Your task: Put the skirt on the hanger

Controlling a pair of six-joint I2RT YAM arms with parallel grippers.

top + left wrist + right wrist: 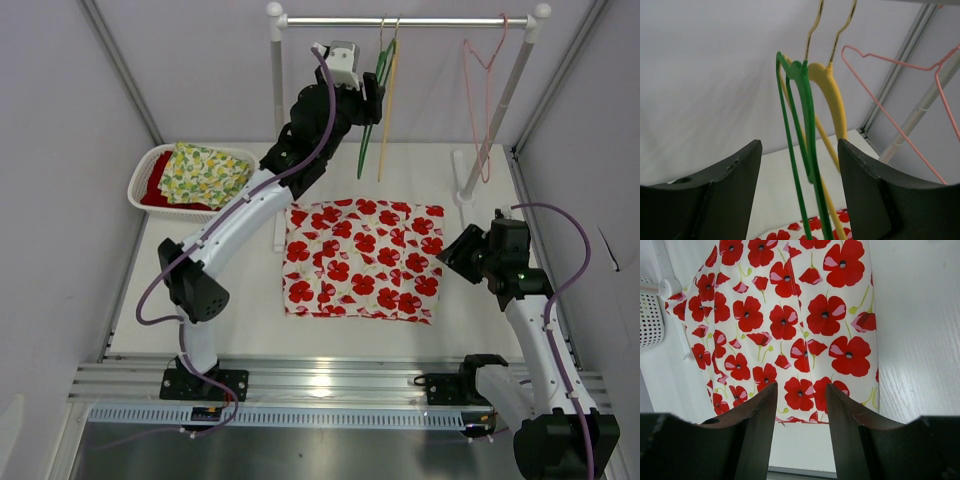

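Observation:
The skirt [362, 258], white with red poppies, lies flat on the table; it also fills the right wrist view [790, 320]. A green hanger [376, 90] and a yellow hanger [388, 110] hang from the rail [400, 20]. My left gripper [375, 100] is raised at the rail, open, with the green hanger [802, 145] between its jaws, not clamped; the yellow hanger [832, 100] hangs just behind. My right gripper [452, 252] is open and empty, well above the skirt's right edge.
A pink wire hanger [487, 90] hangs at the rail's right end. The rack's posts [277, 110] stand behind the skirt. A white basket [150, 175] with folded clothes sits at the back left. Enclosure walls stand on both sides.

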